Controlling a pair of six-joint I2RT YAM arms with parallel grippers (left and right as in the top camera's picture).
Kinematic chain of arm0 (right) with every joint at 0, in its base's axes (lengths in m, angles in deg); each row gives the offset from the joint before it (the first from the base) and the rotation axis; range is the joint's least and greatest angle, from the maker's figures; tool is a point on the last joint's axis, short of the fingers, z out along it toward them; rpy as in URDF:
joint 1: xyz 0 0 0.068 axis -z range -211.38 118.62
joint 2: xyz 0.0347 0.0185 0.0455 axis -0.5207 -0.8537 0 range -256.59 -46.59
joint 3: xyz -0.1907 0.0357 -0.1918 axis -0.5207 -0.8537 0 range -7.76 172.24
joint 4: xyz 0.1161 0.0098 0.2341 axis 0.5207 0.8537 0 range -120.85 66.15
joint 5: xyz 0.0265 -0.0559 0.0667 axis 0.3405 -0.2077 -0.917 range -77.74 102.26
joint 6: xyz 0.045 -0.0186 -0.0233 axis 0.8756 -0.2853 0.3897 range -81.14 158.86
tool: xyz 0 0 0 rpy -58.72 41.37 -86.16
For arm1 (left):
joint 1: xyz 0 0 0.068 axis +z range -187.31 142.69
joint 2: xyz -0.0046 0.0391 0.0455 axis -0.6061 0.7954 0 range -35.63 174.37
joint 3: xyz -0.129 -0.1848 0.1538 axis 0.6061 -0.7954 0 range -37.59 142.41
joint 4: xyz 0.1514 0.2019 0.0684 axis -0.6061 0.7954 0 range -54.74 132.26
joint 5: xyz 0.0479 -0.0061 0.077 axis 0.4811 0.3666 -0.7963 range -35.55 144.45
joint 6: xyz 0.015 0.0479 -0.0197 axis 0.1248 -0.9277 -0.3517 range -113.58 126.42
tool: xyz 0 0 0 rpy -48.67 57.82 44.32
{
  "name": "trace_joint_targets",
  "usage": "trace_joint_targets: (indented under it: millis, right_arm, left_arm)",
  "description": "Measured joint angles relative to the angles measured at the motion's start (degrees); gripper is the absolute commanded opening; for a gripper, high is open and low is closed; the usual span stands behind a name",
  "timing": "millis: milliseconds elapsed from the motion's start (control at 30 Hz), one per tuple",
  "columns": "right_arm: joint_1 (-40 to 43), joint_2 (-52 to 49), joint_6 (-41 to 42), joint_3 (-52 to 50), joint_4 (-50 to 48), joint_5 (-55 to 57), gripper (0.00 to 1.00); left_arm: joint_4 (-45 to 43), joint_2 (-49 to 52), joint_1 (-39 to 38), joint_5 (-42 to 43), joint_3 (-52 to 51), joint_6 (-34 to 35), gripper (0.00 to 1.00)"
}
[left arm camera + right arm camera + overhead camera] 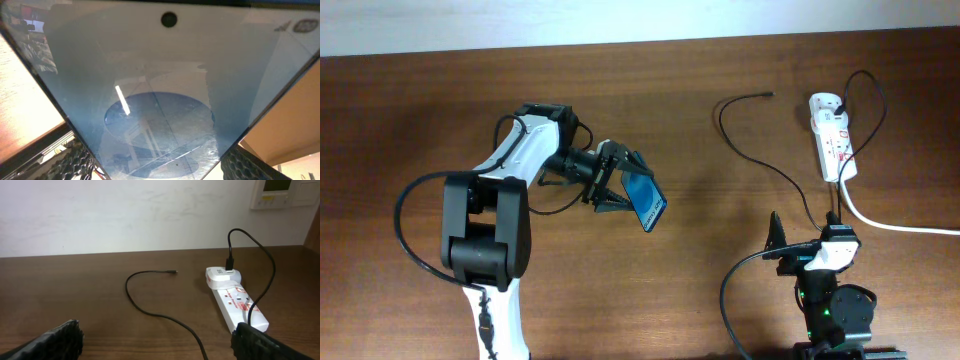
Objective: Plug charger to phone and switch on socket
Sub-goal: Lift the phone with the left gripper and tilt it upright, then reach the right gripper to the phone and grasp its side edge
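Brown wooden table [420, 100]; left gripper [618, 188] at centre-left grasps the phone [646, 201], held tilted; right gripper [807, 243] gapes empty at lower right; charger [748, 97] loops toward the socket [830, 140], upper right.

Dark wood counter [420, 100]: white socket [832, 140] is laid at far right, charger [721, 118] is looped on the surface beside it, thick white cord [900, 227] is run off the right edge.
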Motion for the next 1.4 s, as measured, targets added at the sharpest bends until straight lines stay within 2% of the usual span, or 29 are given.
trace_joint_targets:
  millis: [233, 333, 400, 567, 667, 833, 900, 1033, 1233, 1300, 1400]
  right_arm:
    - [0.0, 0.0, 0.52, 0.0, -0.07, -1.18, 0.98]
    - [0.0, 0.0, 5.16, 0.0, -0.48, -5.03, 0.98]
    - [0.0, 0.0, 13.77, 0.0, -0.98, -9.44, 0.98]
    - [0.0, 0.0, 41.79, 0.0, -2.1, -23.52, 0.98]
    - [0.0, 0.0, 49.05, 0.0, -5.27, -25.33, 0.98]
    - [0.0, -0.17, 46.18, 1.7, 2.1, -25.94, 0.98]
    - [0.0, -1.55, 42.16, 7.5, 13.88, -24.3, 0.98]
    - [0.0, -7.08, 36.2, 20.52, 25.62, -19.39, 0.98]
    - [-0.02, -27.41, 32.7, 43.67, 42.47, -19.58, 0.98]
    - [-0.66, -33.35, 32.52, 48.48, 45.86, -22.71, 0.98]
    - [-6.51, -42.36, 32.5, 52.89, 45.64, -26.49, 0.98]
  left_arm:
    - [0.02, 0.0, 0.0, 0.0, 0.0, 0.0, 0.59]
    - [0.0, 0.0, 0.0, 0.02, 0.0, 0.0, 0.59]
    - [0.0, 0.0, 0.0, 0.35, 0.0, 0.0, 0.6]
    - [0.0, 0.0, 0.0, 2.34, 0.0, -0.02, 0.6]
    - [0.0, 0.0, 0.0, 2.58, 0.0, 0.0, 0.6]
    - [0.0, 0.0, 0.0, 2.6, 0.0, -0.02, 0.61]
    - [0.0, 0.0, 0.0, 2.64, 0.0, 0.0, 0.6]
    - [0.0, 0.0, 0.0, 2.78, 0.0, 0.0, 0.6]
    - [0.24, 0.0, 0.0, 2.97, 0.0, -0.02, 0.6]
    - [0.22, 0.0, 0.0, 3.13, 0.0, -0.04, 0.6]
    - [0.26, 0.0, 0.0, 3.21, 0.0, -0.04, 0.6]
